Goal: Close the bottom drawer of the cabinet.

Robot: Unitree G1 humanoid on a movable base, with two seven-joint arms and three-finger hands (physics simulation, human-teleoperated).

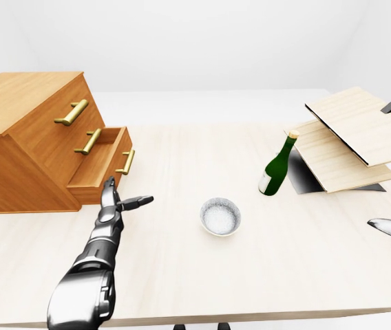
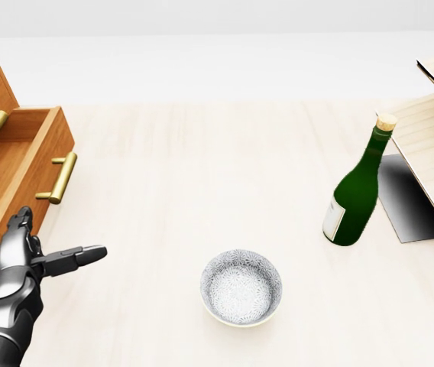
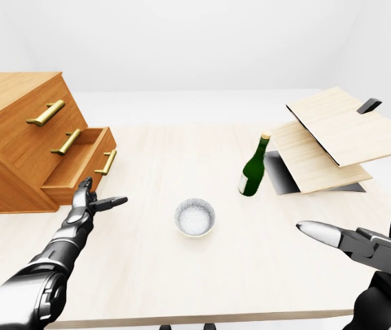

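**Bottom drawer open, left hand just beside its lower corner**

Cabinet [image 1: 30, 137]: wooden, three-drawer, stood at the left end of the bench [image 1: 264, 275] in the left-eye view, turned at an angle. Upper two drawers were flush; each drawer carried a brass bar handle.

Bottom drawer [image 1: 102, 165]: pulled out, its interior showing. Its handle [image 2: 59, 178] faced the middle of the bench.

Left hand [image 2: 30, 248]: reached in from the lower left, fingers spread, one finger [image 2: 79, 255] pointing rightward and the others pointing up toward the drawer. In the head view it lay just below the drawer's near corner, below and left of the handle; whether it touched the wood could not be told. It gripped nothing.

Right hand [image 3: 361, 247]: visible at the lower right of the right-eye view, fingers extended and apart, holding nothing, well apart from the cabinet.

Bowl [image 2: 241, 287]: pale, patterned, upright on the bench, between the two hands, well right of the left hand.

Bottle [image 2: 354, 191]: green glass, pale label, cork-coloured top, upright, right of the bowl.

Boards [image 1: 354, 137]: two light wooden panels, stacked and tilted, at the right end of the bench just beside the bottle, with a dark surface beneath.
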